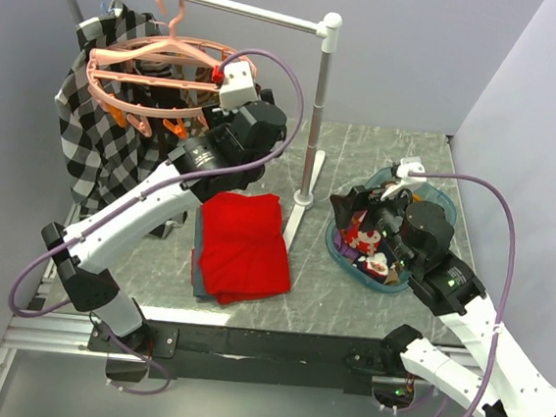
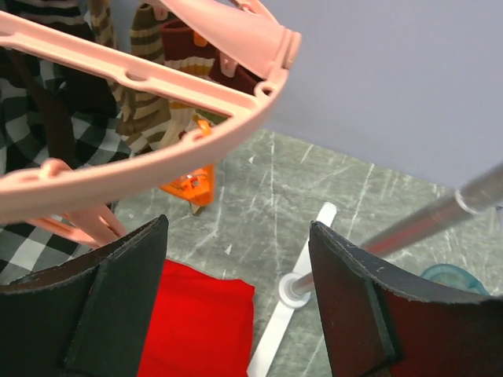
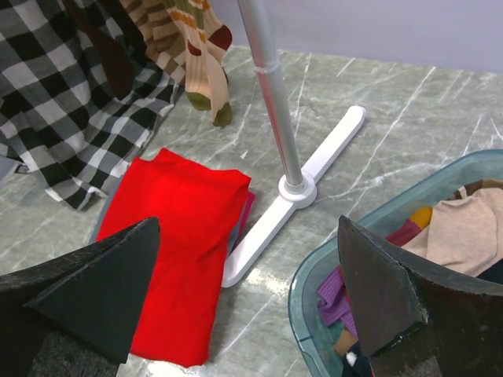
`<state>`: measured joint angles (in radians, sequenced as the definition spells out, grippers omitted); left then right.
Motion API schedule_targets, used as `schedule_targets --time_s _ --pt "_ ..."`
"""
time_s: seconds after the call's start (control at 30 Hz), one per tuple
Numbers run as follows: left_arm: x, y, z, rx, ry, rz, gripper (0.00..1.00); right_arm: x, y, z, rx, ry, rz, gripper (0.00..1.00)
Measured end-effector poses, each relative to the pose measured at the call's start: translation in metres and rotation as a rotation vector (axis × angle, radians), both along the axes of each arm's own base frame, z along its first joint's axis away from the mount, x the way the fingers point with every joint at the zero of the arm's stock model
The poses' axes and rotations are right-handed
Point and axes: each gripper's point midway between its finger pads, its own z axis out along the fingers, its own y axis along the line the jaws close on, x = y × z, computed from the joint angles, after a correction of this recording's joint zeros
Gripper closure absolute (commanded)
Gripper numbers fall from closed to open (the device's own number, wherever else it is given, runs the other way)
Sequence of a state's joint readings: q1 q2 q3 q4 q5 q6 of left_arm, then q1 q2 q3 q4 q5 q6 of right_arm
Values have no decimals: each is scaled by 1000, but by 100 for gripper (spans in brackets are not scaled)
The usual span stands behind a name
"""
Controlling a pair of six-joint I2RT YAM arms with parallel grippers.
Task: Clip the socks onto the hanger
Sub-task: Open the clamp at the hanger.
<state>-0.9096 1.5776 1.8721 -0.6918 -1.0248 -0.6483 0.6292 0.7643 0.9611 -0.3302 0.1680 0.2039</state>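
The salmon-pink hanger hangs by its hook from the white rail at the back left. Its ring fills the upper left of the left wrist view. Brown and cream striped socks hang under it, also in the left wrist view. My left gripper is open and empty, just below and to the right of the ring. More socks, red, purple and beige, lie in a teal basket. My right gripper is open and empty above the basket's left edge.
The white rail stand has its post and foot between the arms. A folded red cloth lies on the grey marble table. A black-and-white checked shirt hangs behind the hanger. The teal basket sits at the right. An orange clip dangles.
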Motion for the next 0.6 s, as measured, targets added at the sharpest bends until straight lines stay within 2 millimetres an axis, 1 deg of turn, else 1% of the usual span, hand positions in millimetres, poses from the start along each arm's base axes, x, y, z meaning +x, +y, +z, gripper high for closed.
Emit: schedule_targets --time_s 0.3,0.5,0.6 --pt "19 25 0 -7 2 61 23 0 -3 -3 -5 5 -9 0" --pt "30 26 -2 -2 -8 77 26 0 -4 -6 -11 9 -10 0" --pt "35 24 -5 9 -16 86 31 0 -4 -9 -14 13 -9 0"
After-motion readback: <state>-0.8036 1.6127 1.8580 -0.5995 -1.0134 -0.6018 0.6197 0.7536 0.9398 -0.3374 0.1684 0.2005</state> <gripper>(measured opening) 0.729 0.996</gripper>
